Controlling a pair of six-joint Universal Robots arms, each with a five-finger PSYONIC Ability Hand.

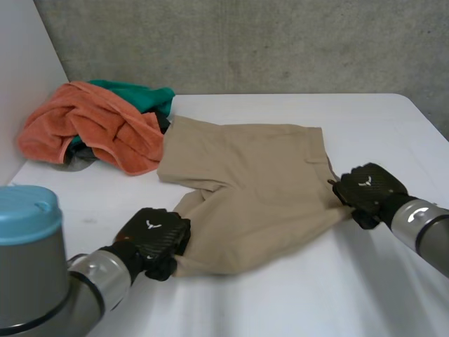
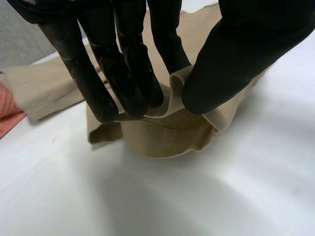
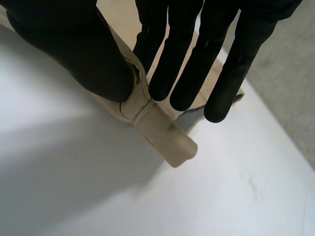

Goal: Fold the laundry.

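Left hand (image 1: pixel 156 239) and right hand (image 1: pixel 368 188), palms down, each pinch an edge of the tan shorts (image 1: pixel 259 182) between thumb and fingers (image 2: pixel 133 73).

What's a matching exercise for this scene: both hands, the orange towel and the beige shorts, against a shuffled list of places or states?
1. left hand
2. right hand
3. orange towel
4. beige shorts

A. spread out between both hands
B. crumpled in a heap with a green cloth
C. pinching the shorts' near left corner
D. pinching the shorts' right-side edge

Pairs: 1-C, 2-D, 3-B, 4-A.
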